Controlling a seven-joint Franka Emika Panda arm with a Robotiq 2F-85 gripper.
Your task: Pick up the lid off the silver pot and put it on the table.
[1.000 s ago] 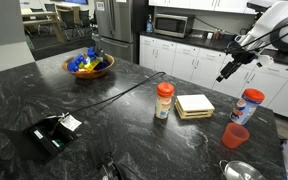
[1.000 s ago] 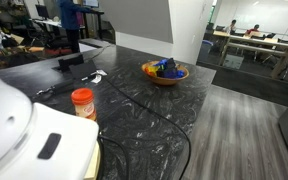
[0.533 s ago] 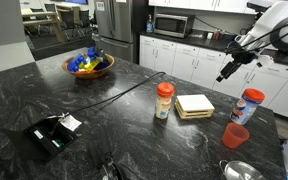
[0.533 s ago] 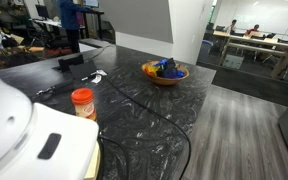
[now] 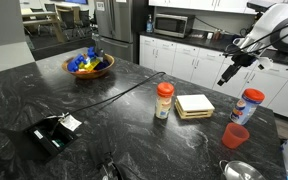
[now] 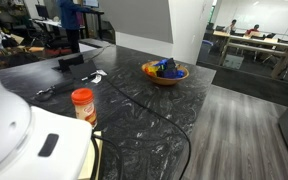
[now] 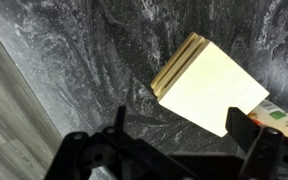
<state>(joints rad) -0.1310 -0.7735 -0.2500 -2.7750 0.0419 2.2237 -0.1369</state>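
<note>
The silver pot [image 5: 241,171] stands at the near right edge of the black marbled table [image 5: 104,115]. Its top is a shiny round surface; at this size I cannot tell the lid apart from the pot. My gripper [image 5: 225,74] hangs in the air well above and behind the pot, over the far right part of the table. In the wrist view the gripper [image 7: 189,135] is open and empty, with a pale flat block [image 7: 209,85] below it. The pot and the lid are out of the wrist view.
A red cup [image 5: 235,135] stands just behind the pot. The pale block [image 5: 194,105], an orange-capped jar [image 5: 164,100] [image 6: 82,102] and a red-capped jar [image 5: 250,105] stand mid-table. A bowl of colourful toys, a black device [image 5: 52,133] and a cable [image 5: 124,90] lie further off.
</note>
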